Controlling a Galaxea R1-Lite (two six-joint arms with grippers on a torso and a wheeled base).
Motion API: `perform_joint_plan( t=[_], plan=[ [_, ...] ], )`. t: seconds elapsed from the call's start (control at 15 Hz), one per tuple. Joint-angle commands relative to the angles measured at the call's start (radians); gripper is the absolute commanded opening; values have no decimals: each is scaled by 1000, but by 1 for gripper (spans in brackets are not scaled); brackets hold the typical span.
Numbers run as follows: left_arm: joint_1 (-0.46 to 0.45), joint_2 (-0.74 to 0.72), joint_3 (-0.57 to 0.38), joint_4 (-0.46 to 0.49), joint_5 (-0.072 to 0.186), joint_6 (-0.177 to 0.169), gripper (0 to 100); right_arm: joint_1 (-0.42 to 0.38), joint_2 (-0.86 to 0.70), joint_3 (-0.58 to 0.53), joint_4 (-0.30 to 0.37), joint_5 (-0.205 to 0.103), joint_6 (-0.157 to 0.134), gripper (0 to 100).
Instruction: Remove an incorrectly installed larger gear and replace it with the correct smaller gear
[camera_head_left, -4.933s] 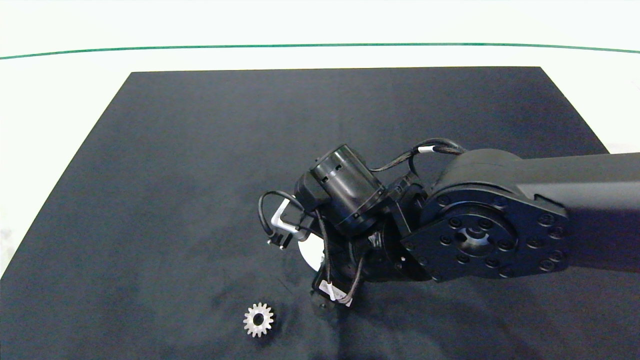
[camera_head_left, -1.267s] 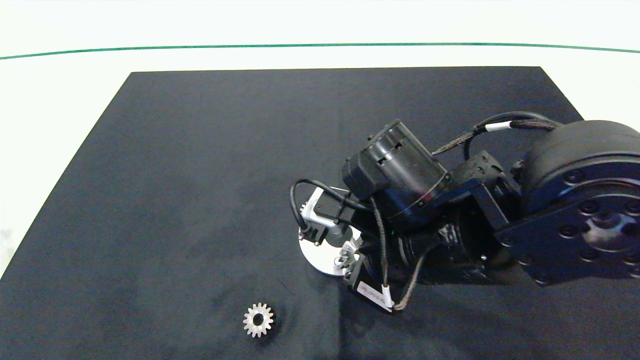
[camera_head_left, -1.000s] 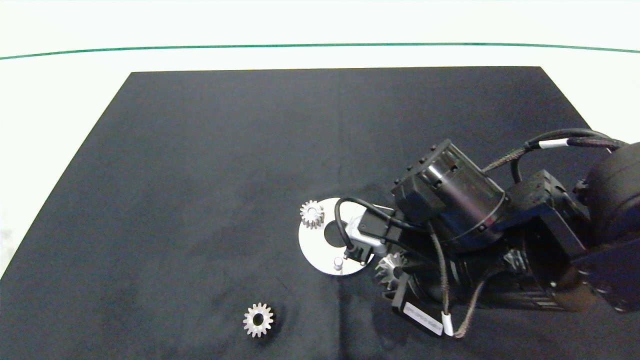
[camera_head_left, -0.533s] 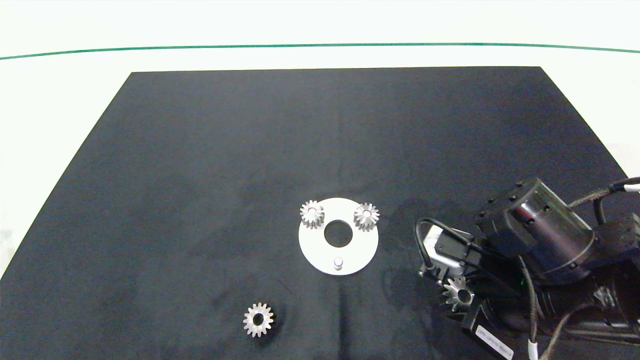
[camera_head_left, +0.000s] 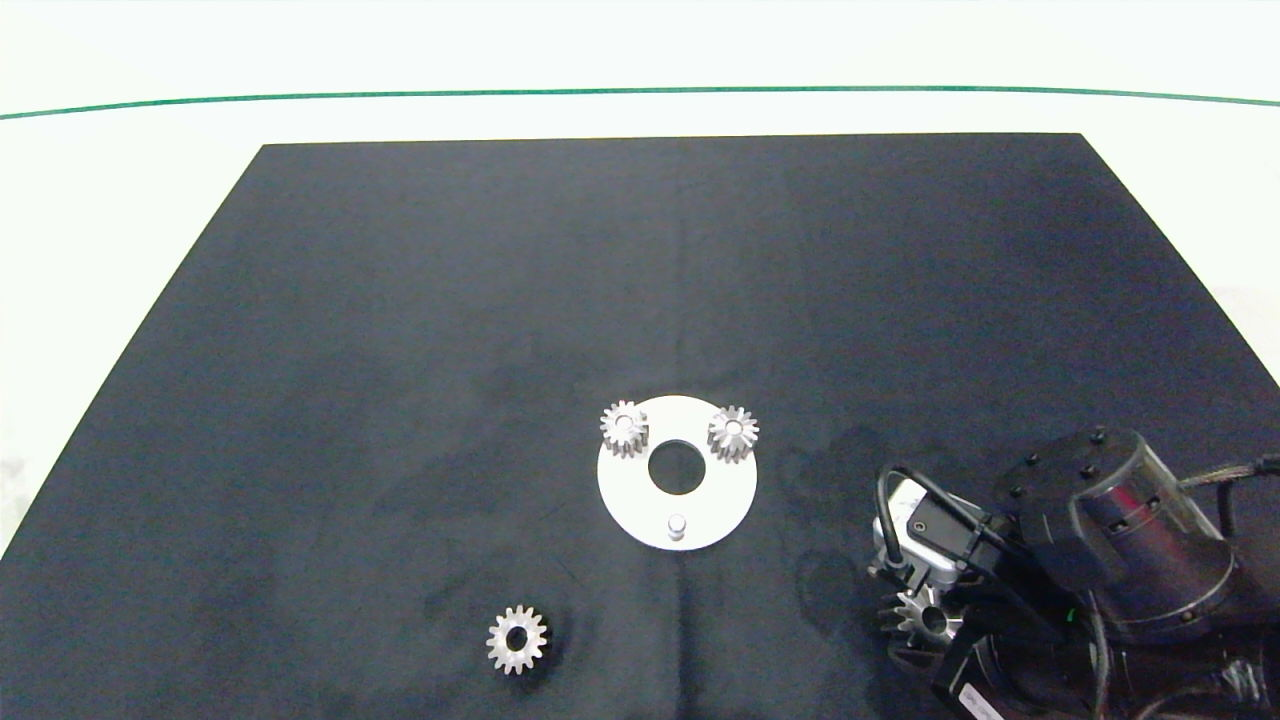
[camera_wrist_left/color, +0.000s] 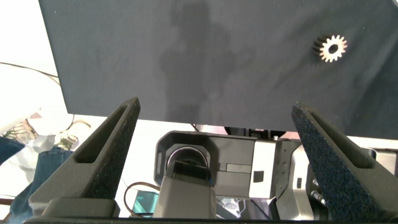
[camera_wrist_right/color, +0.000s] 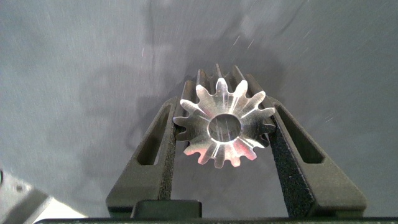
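Observation:
The larger gear, silver with long pointed teeth, is clamped between the fingers of my right gripper near the mat's front right corner. In the right wrist view the larger gear fills the gap of the right gripper, just above the dark mat. The smaller gear lies flat on the mat at the front, left of centre, and the smaller gear also shows in the left wrist view. My left gripper stands open and holds nothing, off the mat's edge and outside the head view.
A white round disc with a centre hole sits mid-mat. Two small gears sit on its far pegs; its near peg stands bare. The black mat lies on a white table.
My right arm has drawn back from the disc toward the front right, carrying the larger gear with it. The disc, its two small gears and the bare peg have come into view.

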Motion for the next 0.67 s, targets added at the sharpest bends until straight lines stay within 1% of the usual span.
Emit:
perform_joint_plan(
  t=[0.07,0.4,0.53,0.67],
  plan=[
    [0,2,3,8,0,-1,100,2,-1,34,1,-2,-3,0],
    [-11,2,6,8,-1,1,100,2,-1,42,-2,-2,-3,0],
    [-11,3,6,8,0,1,100,2,1,43,-2,6,-3,0],
    [-11,3,6,8,0,1,100,2,4,49,-2,6,-4,0]
  ],
)
